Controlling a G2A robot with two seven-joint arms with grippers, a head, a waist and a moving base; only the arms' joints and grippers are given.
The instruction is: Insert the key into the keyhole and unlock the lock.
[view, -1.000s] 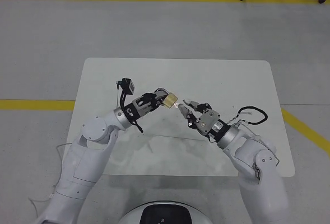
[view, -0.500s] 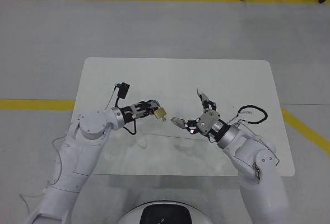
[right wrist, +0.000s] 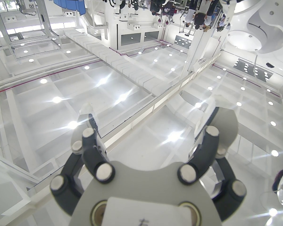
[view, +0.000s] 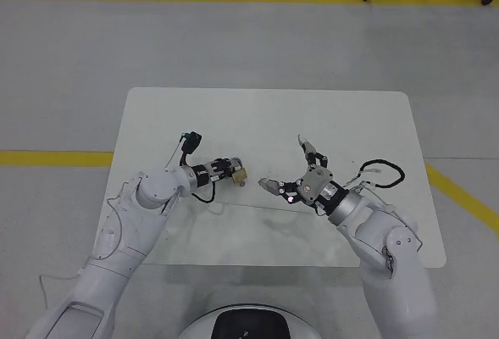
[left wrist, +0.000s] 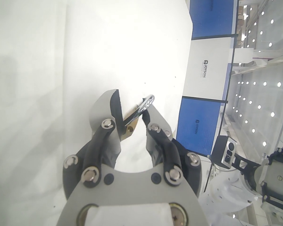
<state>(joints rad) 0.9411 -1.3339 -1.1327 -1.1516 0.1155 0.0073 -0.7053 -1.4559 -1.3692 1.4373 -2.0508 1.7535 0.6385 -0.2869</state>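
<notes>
Though its fingers [left wrist: 101, 111] hid most of it, the brass lock [left wrist: 129, 131], with a silver key [left wrist: 148, 101] poking out, sat pinched in the left gripper [left wrist: 132, 112] above the table [view: 359, 119] middle. Nearer the table's right edge, the right gripper [view: 285, 163] gaped wide, holding nothing.

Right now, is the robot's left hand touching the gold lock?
Touching. The left wrist view shows the lock pinched between the fingers of the left hand; the top view shows it at that hand's tip.
</notes>
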